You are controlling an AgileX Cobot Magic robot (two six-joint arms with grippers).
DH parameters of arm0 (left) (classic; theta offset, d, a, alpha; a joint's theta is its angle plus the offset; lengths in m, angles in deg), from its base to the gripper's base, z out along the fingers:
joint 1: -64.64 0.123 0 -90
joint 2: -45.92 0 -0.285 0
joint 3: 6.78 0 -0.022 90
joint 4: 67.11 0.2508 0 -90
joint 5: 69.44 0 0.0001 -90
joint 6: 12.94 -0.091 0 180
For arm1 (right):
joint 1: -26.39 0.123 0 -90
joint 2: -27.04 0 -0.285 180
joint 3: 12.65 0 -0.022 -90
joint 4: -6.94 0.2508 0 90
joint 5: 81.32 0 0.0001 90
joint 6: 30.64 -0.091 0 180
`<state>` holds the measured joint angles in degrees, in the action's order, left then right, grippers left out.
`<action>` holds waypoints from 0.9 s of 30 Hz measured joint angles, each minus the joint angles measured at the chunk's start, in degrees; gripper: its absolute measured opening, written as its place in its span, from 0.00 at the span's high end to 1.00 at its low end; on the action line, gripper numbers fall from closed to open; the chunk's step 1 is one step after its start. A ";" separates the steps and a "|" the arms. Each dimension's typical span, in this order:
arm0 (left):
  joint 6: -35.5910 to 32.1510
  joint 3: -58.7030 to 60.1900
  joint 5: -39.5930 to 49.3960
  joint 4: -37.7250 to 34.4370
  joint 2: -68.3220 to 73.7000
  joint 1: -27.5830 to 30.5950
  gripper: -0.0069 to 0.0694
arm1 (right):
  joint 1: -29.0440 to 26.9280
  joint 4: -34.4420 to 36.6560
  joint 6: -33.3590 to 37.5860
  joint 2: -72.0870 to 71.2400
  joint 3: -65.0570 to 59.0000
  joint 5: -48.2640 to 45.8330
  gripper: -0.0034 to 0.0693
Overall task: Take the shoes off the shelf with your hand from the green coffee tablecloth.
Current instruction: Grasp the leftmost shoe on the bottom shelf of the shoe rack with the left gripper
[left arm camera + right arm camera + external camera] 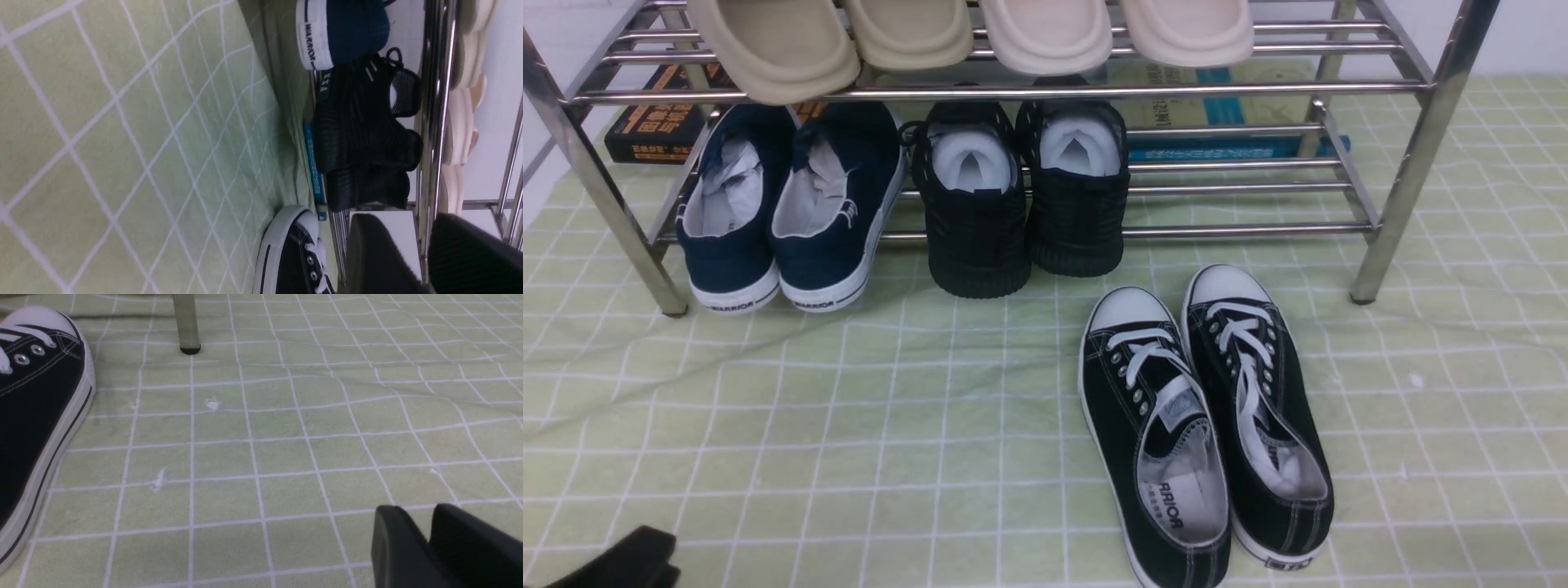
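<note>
While the shoes (792, 212) sit on the shelf (1013, 91), the left tool (408, 232), spread, lies apart.

Reading "WARRIOR" in dark capitals on the white heel strips of both navy shoes (792, 204). Showing "ARRIOR", sideways and partly cut off, on the grey insole of one black lace-up sneaker (1152, 425). Bearing print too blurred to read: black book (658, 122), blue book (1225, 147).

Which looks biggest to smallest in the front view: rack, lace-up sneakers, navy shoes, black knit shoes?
1. Rack.
2. Lace-up sneakers, though nearest the camera.
3. Navy shoes and black knit shoes look alike, both partly hidden.
</note>
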<state>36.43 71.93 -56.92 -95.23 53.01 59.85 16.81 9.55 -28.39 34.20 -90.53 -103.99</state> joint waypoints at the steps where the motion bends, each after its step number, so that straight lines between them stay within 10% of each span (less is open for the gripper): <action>1: -0.14 0.00 -0.32 0.22 0.00 0.00 0.59 | 0.00 0.00 0.00 0.00 0.00 0.00 0.74; 13: -6.83 -16.69 9.20 13.96 10.41 0.00 0.91 | 0.00 0.00 0.00 0.00 0.00 0.00 0.71; 21: -7.78 -37.16 31.76 34.29 40.67 0.00 0.89 | 0.00 0.00 0.00 0.00 0.00 0.00 0.70; 27: -8.91 -51.02 31.63 44.51 57.24 0.00 0.72 | 0.00 0.00 0.00 0.00 0.00 0.00 0.69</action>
<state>27.52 20.91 -25.29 -50.72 110.25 59.85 16.81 9.55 -28.39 34.20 -90.53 -103.99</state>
